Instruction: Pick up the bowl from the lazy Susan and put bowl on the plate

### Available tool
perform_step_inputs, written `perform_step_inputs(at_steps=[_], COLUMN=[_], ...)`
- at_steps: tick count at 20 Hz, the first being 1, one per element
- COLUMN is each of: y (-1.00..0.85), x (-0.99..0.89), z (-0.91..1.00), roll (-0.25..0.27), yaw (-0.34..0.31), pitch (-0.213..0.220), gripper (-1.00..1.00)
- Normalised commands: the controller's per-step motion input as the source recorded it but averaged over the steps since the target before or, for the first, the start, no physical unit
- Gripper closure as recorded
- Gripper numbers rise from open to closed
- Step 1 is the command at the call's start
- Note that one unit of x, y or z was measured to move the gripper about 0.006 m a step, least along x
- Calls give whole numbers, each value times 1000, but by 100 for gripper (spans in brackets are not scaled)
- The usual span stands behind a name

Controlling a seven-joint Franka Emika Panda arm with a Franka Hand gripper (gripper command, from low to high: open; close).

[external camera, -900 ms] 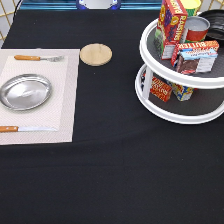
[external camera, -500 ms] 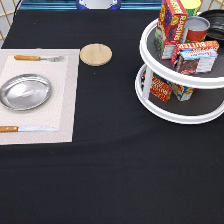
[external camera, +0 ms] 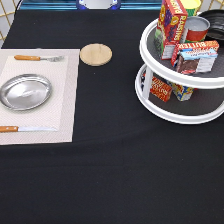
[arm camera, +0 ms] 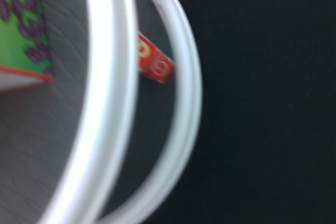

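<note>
Black shiny bowl (external camera: 216,21) sitting at the back of the top shelf of the lazy Susan (external camera: 172,113), right at the exterior view's right edge and partly cut off. Just beside it, toward the exterior view's left, a red can (external camera: 197,28). In front of the can, a tall red box (external camera: 171,22) standing up, and a flat box with "BUTTER" on it (external camera: 196,56) near the front white rim. On the bottom shelf, a small red box (external camera: 160,88) and a bright packet (external camera: 182,91) tucked under the top shelf.

Far over at the exterior view's left, well apart from the turntable, a shiny silver plate (external camera: 25,91) lying bare on a pale mat (external camera: 65,95). A fork (external camera: 37,58) above the plate on the mat, a knife (external camera: 22,129) below it. A round wooden coaster (external camera: 95,54) on the black desk (external camera: 115,175) between the mat and the turntable.

Pincer nowhere in the exterior view, so no telling if open or closed, or if anything is held.

In the wrist view, two white curved rims of the turntable (arm camera: 112,115) seen from close by, a grey shelf, a green and purple box (arm camera: 22,35), and a bit of a red label (arm camera: 154,60).
</note>
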Motion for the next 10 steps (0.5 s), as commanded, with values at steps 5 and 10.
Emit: perform_step_inputs(at_steps=[5, 10], y=[268, 158], x=[451, 382], z=[-139, -131], roll=[172, 212], yaw=[-60, -20], pitch=[0, 10], gripper=[-100, -100])
